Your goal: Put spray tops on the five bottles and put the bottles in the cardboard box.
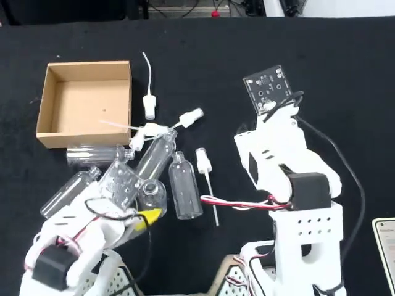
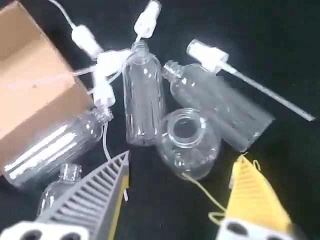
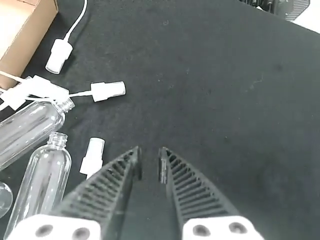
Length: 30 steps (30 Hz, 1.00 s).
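left jaws spread above upright bottle (image 2: 187,142) | right jaws slightly apart, hovering

Overhead camera looks down; both wrist cameras closely share the bottles (image 2: 144,100).

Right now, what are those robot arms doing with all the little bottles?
The left pincer hangs open over a standing clear bottle, with the other bottles lying around it. The right pincer holds nothing, over the black table. The white spray tops lie loose, and the cardboard box has no bottles in it yet.
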Tool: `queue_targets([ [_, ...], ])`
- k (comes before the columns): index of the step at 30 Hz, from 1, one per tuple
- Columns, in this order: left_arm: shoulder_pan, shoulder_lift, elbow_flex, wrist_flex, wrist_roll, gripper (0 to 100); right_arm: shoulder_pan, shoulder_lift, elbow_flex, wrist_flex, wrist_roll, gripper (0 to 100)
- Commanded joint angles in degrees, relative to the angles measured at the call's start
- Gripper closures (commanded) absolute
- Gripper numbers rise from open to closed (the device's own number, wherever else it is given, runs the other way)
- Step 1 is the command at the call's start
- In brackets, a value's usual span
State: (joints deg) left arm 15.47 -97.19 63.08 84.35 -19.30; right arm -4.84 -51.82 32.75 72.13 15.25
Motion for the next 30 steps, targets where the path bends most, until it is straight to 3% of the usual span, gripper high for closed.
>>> queue_targets([
  [1,-2.3,6.0,4.5,-4.7,0.6,68,0.6,0.0,-3.6,-1.8,-0.2,93.0],
  [8,-2.2,7.6,8.2,-13.5,13.2,68,0.6,0.3,-3.6,-1.9,-0.1,93.0],
  [20,-2.4,5.9,18.2,-23.7,14.4,69,0.9,0.4,-3.1,-1.8,0.0,93.0],
  [27,-2.0,-8.1,19.4,-21.3,14.4,91,0.7,0.3,1.0,-4.1,-0.2,93.0],
  [30,-2.0,-6.8,19.2,-21.2,14.2,95,0.6,0.4,4.5,-7.8,-0.4,93.0],
])
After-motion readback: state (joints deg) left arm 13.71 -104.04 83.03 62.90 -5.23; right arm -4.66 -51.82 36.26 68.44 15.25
